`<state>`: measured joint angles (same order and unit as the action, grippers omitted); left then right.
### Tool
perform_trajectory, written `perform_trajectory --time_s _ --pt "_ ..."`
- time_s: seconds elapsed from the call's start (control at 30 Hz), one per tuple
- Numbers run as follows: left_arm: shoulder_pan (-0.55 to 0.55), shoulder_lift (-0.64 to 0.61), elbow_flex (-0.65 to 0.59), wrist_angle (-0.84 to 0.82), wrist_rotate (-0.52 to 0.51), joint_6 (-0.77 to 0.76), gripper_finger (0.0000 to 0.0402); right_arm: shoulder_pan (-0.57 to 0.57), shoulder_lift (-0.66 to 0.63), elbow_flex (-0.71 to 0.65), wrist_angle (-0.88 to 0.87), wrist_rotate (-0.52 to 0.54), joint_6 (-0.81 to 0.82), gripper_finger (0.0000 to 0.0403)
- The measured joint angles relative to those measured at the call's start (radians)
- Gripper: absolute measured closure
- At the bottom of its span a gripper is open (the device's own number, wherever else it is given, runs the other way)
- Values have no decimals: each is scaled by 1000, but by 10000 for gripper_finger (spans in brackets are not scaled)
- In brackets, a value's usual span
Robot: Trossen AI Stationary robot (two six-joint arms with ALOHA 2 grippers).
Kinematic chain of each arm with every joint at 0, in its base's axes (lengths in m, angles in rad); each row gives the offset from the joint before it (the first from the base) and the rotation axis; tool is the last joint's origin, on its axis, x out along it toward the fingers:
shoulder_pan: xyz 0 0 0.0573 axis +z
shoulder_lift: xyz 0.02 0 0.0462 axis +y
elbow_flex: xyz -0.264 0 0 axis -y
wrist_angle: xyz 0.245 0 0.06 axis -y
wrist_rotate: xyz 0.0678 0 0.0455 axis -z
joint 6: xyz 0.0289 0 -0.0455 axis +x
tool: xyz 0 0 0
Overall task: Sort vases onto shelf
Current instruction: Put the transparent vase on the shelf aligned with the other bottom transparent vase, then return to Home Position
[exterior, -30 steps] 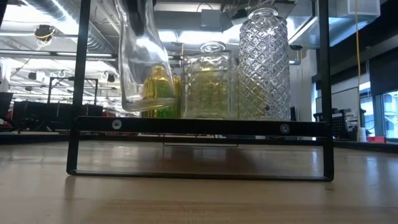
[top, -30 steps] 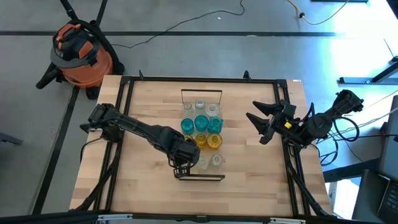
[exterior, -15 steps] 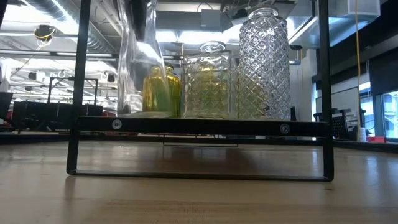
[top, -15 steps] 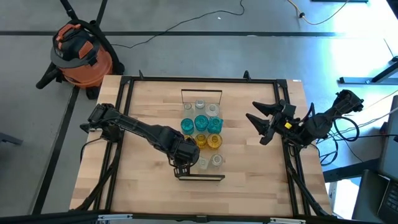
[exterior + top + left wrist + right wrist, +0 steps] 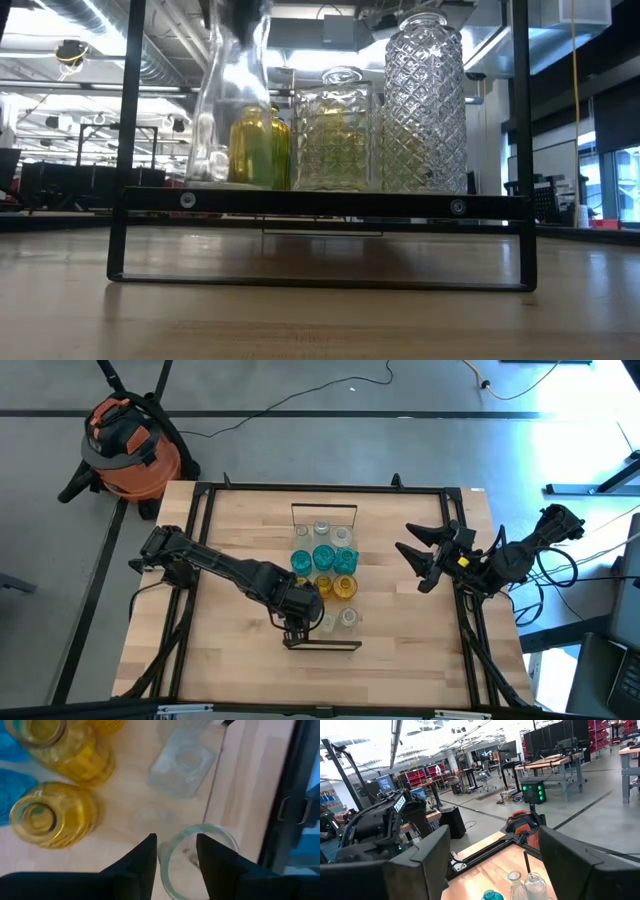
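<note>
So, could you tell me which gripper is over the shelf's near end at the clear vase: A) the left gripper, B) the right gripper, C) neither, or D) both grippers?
A: in the high view the left gripper is over the near end of the shelf, its fingers straddling the rim of the clear vase, while the right gripper waits open off to the side.
</note>
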<state>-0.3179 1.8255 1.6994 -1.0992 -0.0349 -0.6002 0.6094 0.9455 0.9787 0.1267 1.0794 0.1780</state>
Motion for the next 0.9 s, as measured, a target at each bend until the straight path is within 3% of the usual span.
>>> perform_trajectory --time_s 0.5,0.77,0.9 --pt "54 -33 21 -19 -12 -19 270 0 0 0 -1 0 0 142" --pt "112 -90 201 -112 -182 18 275 0 -2 0 121 -60 -124 142" --pt "135 -91 294 -157 -202 27 275 0 -2 1 159 -60 -198 142"
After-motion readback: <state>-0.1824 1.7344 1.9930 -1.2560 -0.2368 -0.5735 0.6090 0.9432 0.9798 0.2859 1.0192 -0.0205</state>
